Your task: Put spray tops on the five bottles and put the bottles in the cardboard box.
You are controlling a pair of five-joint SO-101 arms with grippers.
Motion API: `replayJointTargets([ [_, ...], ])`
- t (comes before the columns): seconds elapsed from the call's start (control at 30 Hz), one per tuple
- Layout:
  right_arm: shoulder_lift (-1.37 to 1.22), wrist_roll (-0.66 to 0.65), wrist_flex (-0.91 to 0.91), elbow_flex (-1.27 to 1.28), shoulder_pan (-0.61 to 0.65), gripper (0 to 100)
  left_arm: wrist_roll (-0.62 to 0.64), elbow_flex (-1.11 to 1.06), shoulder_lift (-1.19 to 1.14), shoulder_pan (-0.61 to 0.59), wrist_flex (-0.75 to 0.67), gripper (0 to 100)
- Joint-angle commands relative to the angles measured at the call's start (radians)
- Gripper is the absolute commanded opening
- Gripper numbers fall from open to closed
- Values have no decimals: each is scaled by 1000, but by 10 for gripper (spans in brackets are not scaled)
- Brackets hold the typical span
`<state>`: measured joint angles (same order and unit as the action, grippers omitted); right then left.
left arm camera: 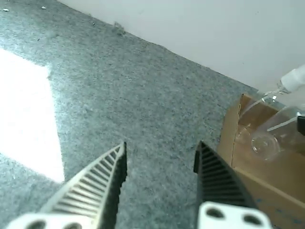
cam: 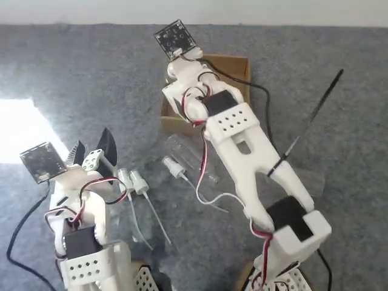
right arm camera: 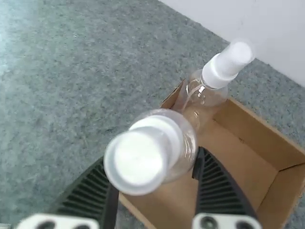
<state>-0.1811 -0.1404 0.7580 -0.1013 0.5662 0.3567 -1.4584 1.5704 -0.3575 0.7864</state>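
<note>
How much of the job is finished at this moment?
Done: one capped bottle is in the cardboard box. In hand: the right gripper holds a second capped bottle over it. Remaining: three loose spray tops and clear bottles lie on the table; the left gripper is open.

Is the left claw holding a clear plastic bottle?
No, the left claw is open, with bare grey tabletop showing through its gap.

Robotics lab or hobby test bench, by look of it. Grey speckled table [cam: 91,73] runs to plain white wall [cam: 273,9] at far edge. Two small arms in perforated white plastic, left arm [cam: 85,248] and right arm [cam: 248,145], bases at near edge. Red, white and black wires [cam: 203,176] hang exposed. Bright light patch [cam: 18,130] at table's left edge.
</note>
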Motion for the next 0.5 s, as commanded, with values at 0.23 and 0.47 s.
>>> replayJointTargets([
  [0.23,-134,112,-4,-199,-18,111,17,13,12,-5,-28,221],
  [0.47,-222,169,-2,-269,-30,111,17,13,12,-5,-28,221],
])
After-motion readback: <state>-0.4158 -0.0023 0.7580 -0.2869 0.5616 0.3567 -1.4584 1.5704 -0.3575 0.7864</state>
